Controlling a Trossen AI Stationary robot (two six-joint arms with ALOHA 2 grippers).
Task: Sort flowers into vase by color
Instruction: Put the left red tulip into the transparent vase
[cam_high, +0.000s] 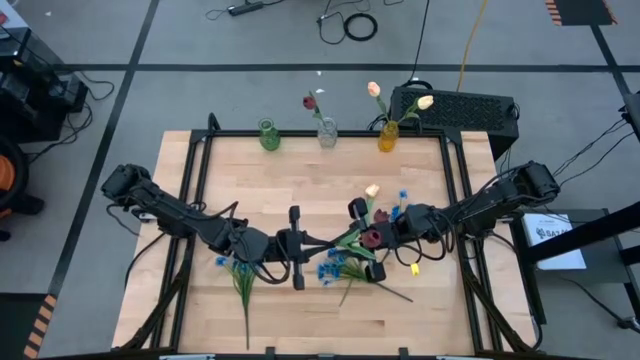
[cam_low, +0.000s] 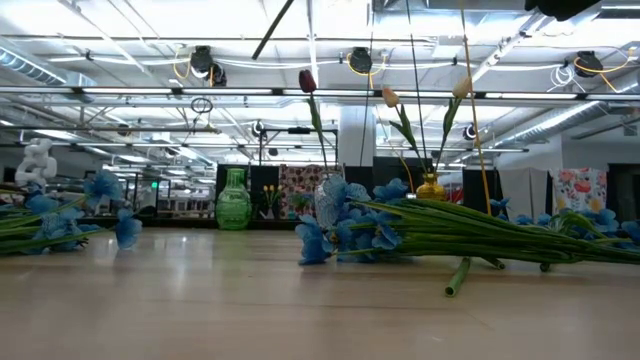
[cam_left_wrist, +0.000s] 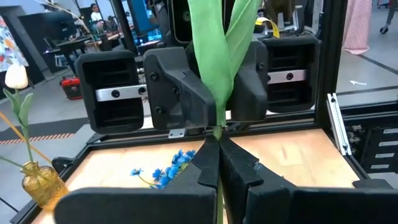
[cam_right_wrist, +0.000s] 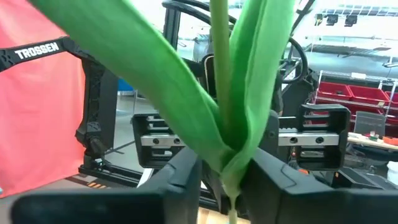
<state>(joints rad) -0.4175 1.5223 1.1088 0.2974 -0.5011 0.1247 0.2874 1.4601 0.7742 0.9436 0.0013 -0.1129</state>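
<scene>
A green-stemmed tulip (cam_high: 350, 240) with long leaves hangs above the table's middle, between my two grippers. A dark red head (cam_high: 370, 238) shows by the right gripper. My left gripper (cam_high: 316, 244) reaches in from the left and is shut on the stem. My right gripper (cam_high: 346, 240) comes from the right and has its fingers closing around the leaves. Blue blossoms (cam_high: 330, 266) lie on the table below, and more blue ones (cam_high: 224, 262) lie under the left arm. A cream tulip (cam_high: 372, 190) shows just beyond the right gripper. My left gripper pinches the thin bare stem (cam_left_wrist: 217, 132) just below the leaves between its two fingertips (cam_left_wrist: 208, 158), coming level from the table's left. The tulip is lifted clear of the table. My right gripper has a finger on either side of the leaf base (cam_right_wrist: 231, 158), where the leaves wrap the stem; its fingers (cam_right_wrist: 186, 171) are still closing around the folded leaves from the table's right. The leaves and stem rise past the fingers.
Three vases stand along the far edge: a green one (cam_high: 268, 135), a clear one (cam_high: 327, 132) with a red tulip, and a yellow one (cam_high: 388, 136) with two cream tulips. Loose green stems (cam_low: 480, 235) lie on the table at the near right.
</scene>
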